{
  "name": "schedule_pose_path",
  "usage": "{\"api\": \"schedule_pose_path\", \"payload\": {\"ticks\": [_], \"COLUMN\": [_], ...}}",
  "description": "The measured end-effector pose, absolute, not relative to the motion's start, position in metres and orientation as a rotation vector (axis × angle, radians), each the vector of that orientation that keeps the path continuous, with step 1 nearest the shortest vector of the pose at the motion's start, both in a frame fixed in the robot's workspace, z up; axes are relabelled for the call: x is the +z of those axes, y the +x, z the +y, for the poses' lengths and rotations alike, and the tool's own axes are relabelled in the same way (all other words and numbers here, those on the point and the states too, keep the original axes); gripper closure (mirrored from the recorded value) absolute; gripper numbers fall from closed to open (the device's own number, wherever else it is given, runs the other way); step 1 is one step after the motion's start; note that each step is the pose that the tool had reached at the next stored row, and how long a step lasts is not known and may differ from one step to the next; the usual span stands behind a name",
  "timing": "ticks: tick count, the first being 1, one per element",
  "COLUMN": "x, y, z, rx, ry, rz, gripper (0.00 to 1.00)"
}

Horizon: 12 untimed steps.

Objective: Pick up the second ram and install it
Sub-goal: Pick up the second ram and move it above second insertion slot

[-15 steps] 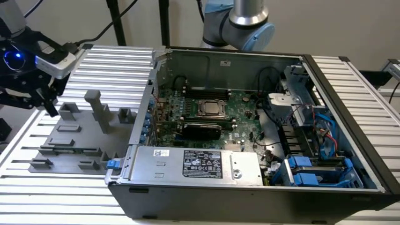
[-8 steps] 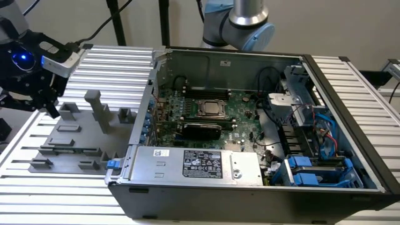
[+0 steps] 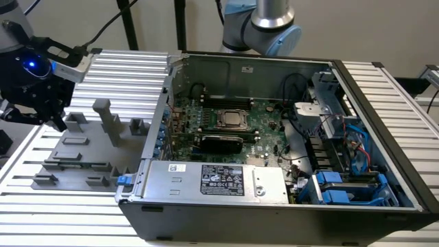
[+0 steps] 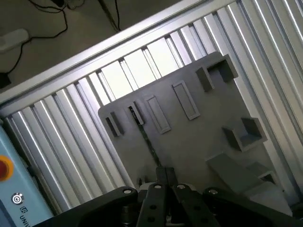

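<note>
The gripper (image 4: 165,177) is seen at the far edge of the exterior view's left, hung over the slatted metal counter (image 3: 130,72), with a blue light lit on its body. In the wrist view the jaws are pulled in close together, pretty much shut, and nothing is held between them.

Just beside and below it, a gray fixture plate (image 3: 82,149) is laid flat on the counter, with a bunch of raised blocks and one tall post on it. The second ram (image 4: 145,137) is still parked in that plate. In the wrist view it's seen edge-on as a thin dark strip set in a slot between the small blocks, running toward the jaws but not touched by them. So it hasn't been picked up yet.

Toward the middle, the open computer case (image 3: 274,221) is set on the counter right beside the fixture plate. The green motherboard (image 3: 264,131) is laid flat inside it, with the silver CPU socket (image 3: 233,119) roughly in its middle. A silver power supply (image 3: 213,180) with a white label is mounted along the near side of the case. An arm joint (image 3: 264,20) is seen behind the case's back wall.

On the exterior view's right, blue drive caddies (image 3: 343,193) are tucked into the case's near corner, with loose cables run above them.
</note>
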<state>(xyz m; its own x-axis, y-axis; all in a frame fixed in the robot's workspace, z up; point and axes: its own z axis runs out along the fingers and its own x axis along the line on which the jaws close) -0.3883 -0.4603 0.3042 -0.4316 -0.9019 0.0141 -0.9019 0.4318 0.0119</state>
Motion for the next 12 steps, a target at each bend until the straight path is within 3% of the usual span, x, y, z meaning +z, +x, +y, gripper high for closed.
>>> {"api": "schedule_pose_path", "payload": {"ticks": [12], "x": [0.2958], "y": [-0.3883], "z": [-0.4603], "rx": [-0.001], "ry": [1.942], "rz": [-2.446], "gripper": [0.89]}}
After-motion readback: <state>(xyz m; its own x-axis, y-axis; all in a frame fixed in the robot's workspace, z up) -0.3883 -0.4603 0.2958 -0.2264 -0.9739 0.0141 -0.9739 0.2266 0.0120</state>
